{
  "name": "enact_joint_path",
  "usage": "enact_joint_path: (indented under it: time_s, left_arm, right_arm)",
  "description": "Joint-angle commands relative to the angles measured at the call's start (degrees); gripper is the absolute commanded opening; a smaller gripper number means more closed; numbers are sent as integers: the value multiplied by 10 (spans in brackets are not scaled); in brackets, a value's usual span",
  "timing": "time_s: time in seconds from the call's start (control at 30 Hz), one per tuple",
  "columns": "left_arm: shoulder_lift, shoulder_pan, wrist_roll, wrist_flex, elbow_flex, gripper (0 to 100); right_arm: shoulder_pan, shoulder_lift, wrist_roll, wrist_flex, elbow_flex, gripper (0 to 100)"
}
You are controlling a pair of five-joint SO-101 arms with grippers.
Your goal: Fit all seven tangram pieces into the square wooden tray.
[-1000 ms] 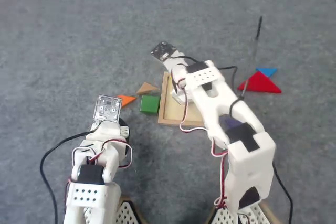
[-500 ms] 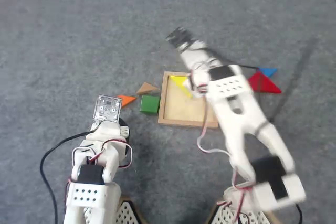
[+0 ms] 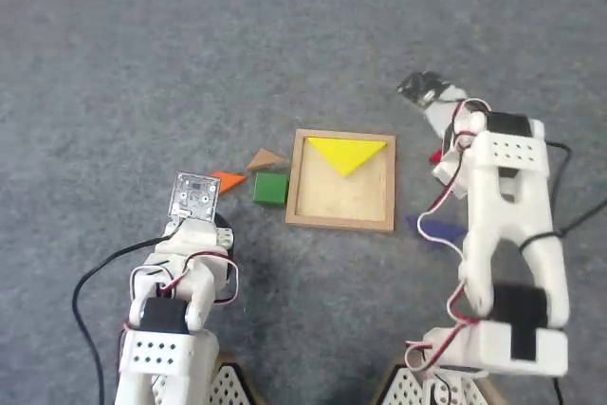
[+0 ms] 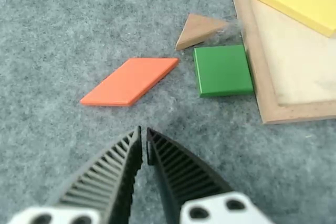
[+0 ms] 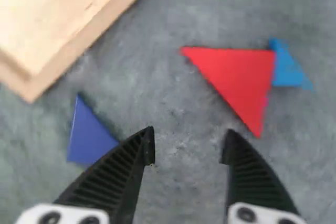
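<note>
The yellow triangle [image 3: 346, 153] lies in the wooden tray [image 3: 341, 224], and the right tool [image 5: 189, 135], spread and empty, hangs just beside the tray near the red triangle [image 5: 236, 77], probably the next piece to pinch; the left tool [image 4: 143, 132] is pressed together.

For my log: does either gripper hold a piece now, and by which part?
Nothing is held: the left gripper is shut and empty, the right gripper open and empty.
</note>
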Motion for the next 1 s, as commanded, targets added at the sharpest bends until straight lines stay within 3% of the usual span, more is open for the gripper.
enact_joint_path:
  time_s: [0.0,0.6,0.97]
  left_arm:
    - [-7,-2,4,0,-10,14]
    - [-7,-2,4,0,-10,14]
    - [-7,-2,4,0,-10,14]
  right_arm:
    - [6,33,100,15,-65,281]
    - [23,380,160,73,-396,281]
    - [57,420,142,74,-457,284]
